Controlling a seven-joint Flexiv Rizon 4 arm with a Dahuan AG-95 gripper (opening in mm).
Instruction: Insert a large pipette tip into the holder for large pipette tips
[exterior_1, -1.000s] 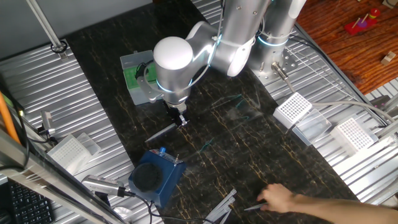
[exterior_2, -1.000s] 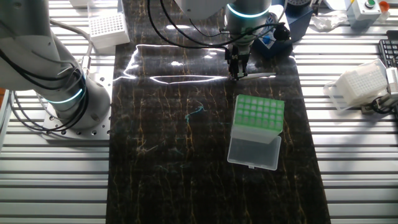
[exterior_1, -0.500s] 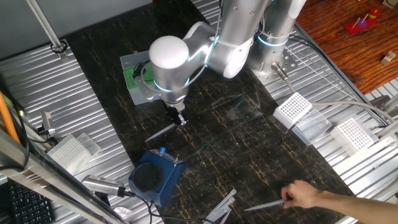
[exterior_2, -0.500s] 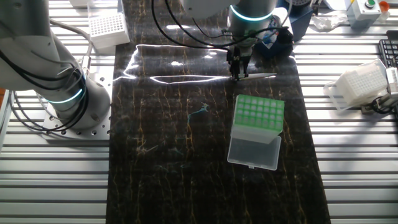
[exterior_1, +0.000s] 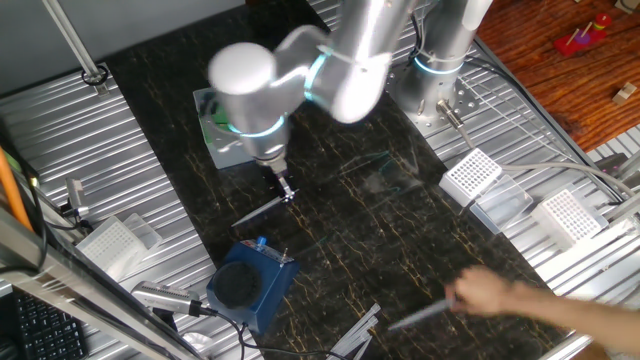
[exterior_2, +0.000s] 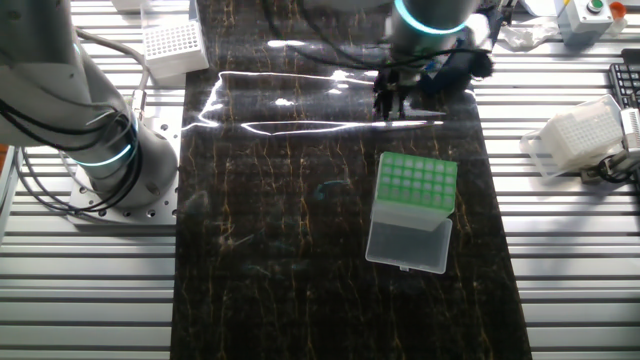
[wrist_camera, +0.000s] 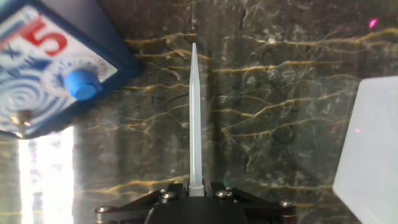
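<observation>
Clearly, large pipette tip projects straight from tool.

End effector low over the table — fingers clamped together.

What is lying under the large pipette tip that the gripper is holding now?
In the hand view, under the large pipette tip held by the gripper lies only the dark marble table. The blue device lies to one side. The gripper body hides the tip's wide end.
</observation>
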